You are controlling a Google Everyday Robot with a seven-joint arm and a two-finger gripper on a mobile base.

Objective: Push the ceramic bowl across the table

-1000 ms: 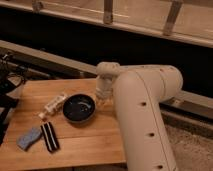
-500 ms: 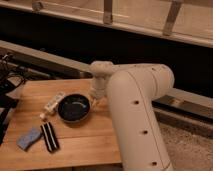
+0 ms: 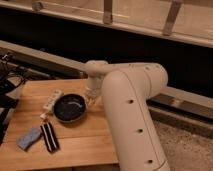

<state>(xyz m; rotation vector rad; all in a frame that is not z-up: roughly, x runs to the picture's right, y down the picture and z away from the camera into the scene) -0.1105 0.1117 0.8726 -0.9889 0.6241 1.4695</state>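
At the far left edge of the camera view some dark cables and equipment [image 3: 7, 80] sit just off the counter [image 3: 75, 145], a light-brown wooden top of joined planks. Near its front left corner lies a blue-grey sponge-like pad [image 3: 29, 138], and just beside it, to the right, a black strip with pale stripes [image 3: 49, 137] rests flat on the wood. Farther back, a whitish elongated object [image 3: 51, 101], angled on the counter, lies close to the upper left rim of the ceramic bowl [image 3: 70, 108]. The bowl, round, shallow and black with a glossy rim and pale streaks inside, stands upright around the middle of the counter, a little toward the back. At its right rim, the gripper [image 3: 91, 99] comes down from the white wrist above, close against the bowl's side; whether it touches the rim, or how far its parts are spread, cannot be told from this view, and it does not appear to have hold of anything. To the right, the arm's large white housing [image 3: 132, 115] fills the foreground and hides the counter's right side. Behind everything runs a dark wall with a metal rail [image 3: 107, 12] along the top.
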